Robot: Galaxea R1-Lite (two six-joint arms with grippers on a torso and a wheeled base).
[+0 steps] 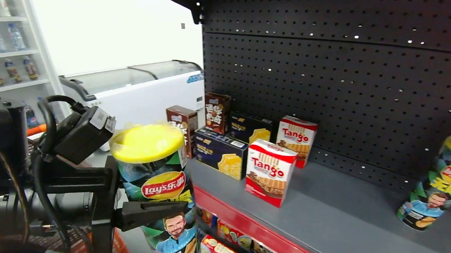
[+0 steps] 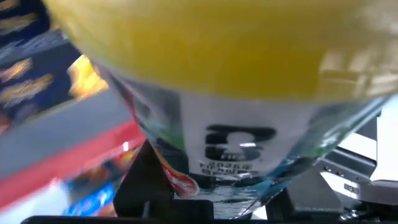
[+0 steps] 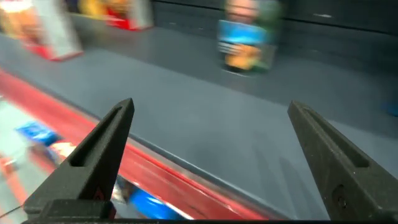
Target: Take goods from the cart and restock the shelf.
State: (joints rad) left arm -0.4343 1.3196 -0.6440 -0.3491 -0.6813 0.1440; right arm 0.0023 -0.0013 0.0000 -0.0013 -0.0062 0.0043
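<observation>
Your left gripper is squeezed tight on the chip can, which hangs just off the shelf's front left edge, so lift it over that edge, set it down standing up, and hold your wide-open right gripper clear.

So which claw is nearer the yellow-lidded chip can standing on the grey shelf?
Right, probably: right claw faces that can from the shelf's front edge; left claw holds another can beyond its far end.

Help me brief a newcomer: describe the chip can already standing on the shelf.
Find the grey shelf against the black pegboard. At its right end, apart from the snack boxes, stands the chip can. It alone there is round with a yellow lid.
</observation>
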